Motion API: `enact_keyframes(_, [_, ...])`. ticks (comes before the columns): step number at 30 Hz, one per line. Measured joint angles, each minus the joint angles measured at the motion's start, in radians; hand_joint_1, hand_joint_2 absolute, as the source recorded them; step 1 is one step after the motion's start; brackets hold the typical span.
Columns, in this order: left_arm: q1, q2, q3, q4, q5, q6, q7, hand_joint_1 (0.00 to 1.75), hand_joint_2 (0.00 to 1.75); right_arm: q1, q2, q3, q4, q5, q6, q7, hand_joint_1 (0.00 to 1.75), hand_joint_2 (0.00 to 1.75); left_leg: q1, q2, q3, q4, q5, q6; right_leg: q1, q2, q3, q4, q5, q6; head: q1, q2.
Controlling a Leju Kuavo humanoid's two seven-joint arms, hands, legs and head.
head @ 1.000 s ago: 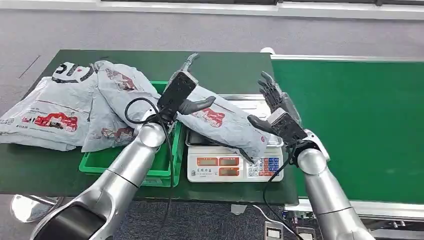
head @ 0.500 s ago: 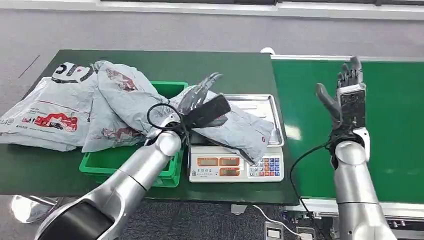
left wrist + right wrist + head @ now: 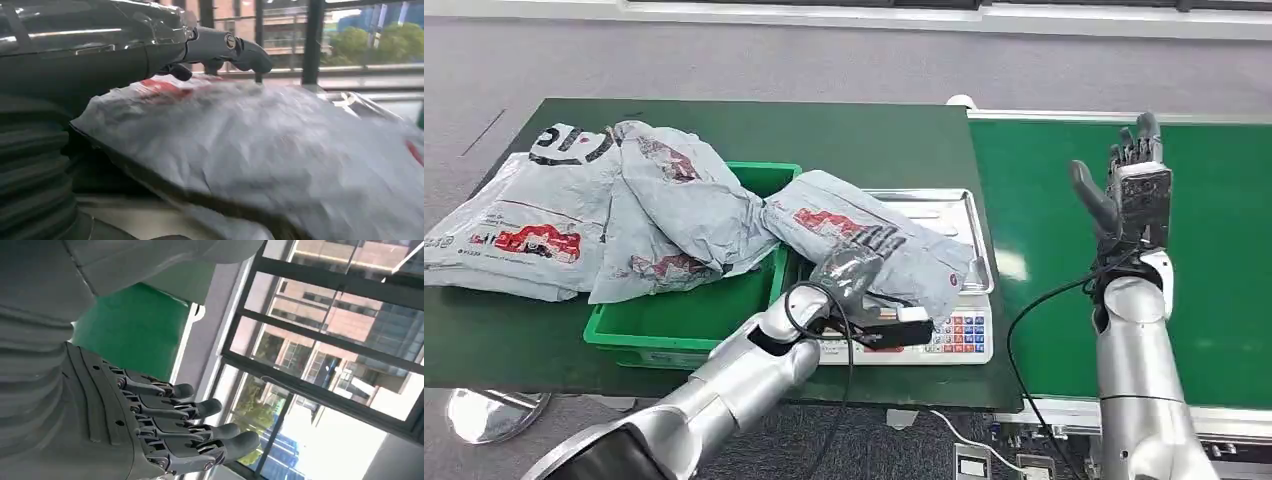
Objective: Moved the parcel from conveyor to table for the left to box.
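While the left robot hand point(image 3: 852, 268) lies on the near edge of the parcel point(image 3: 864, 240), its fingers are spread over the grey bag and reach across the top, as the left wrist view shows; whether it really grips the bag, I cannot tell. This parcel rests on the steel tray of the scale point(image 3: 944, 330) and its far end leans over the rim of the green box point(image 3: 674, 335). More grey bags point(image 3: 574, 215) are piled on the left part of the dark green surface point(image 3: 844, 130), partly over the box. A black cable point(image 3: 824, 315) loops at the left wrist. The right robot hand point(image 3: 1129, 185) is raised above the green conveyor point(image 3: 1214, 250), well apart from the parcel, with the fingers point(image 3: 200, 432) straight and apart, and it holds nothing. Behind it, the right wrist view shows large windows point(image 3: 325, 350).
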Motion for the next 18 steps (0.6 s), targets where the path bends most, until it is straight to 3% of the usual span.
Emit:
enact_keyframes(4, [-0.005,-0.010,-0.031,0.015,-0.024,-0.038,-0.004,0.02,1.75,0.008,0.002,-0.003,-0.008,0.000,0.004,0.004,0.00,1.75,0.000,0.000,0.000,0.000,0.000,0.000,0.000,0.000,0.000,0.000,0.000,0.000,0.000,0.000])
enact_keyframes(5, [-0.006,-0.013,-0.042,0.019,-0.046,-0.064,-0.004,0.35,1.75,0.014,0.003,-0.007,-0.016,0.000,0.011,0.005,0.00,1.75,0.000,0.000,0.000,0.000,0.000,0.000,0.000,0.000,0.000,0.000,0.000,0.000,0.000,0.000])
enact_keyframes(6, [-0.007,-0.015,-0.055,0.023,-0.063,-0.095,-0.006,1.75,1.75,0.019,0.003,-0.011,-0.025,0.000,0.021,0.006,0.00,1.75,0.000,0.000,0.000,0.000,0.000,0.000,0.000,-0.001,0.000,0.000,0.000,0.000,0.000,0.000])
enact_keyframes(11, [-0.017,-0.017,-0.102,0.039,-0.054,-0.271,-0.095,1.75,1.75,0.021,0.004,-0.018,-0.032,0.009,0.057,0.008,0.00,1.75,0.000,0.000,0.000,0.000,0.000,0.000,0.000,0.000,0.000,0.000,0.000,0.000,0.000,0.000])
enact_keyframes(18, [-0.060,-0.016,-0.116,0.049,-0.035,-0.249,-0.124,1.75,1.75,0.014,0.005,-0.018,-0.029,0.013,0.081,0.005,0.00,1.75,0.000,0.000,0.001,0.000,0.000,0.000,0.000,0.000,0.001,0.000,0.000,0.000,0.000,0.000])
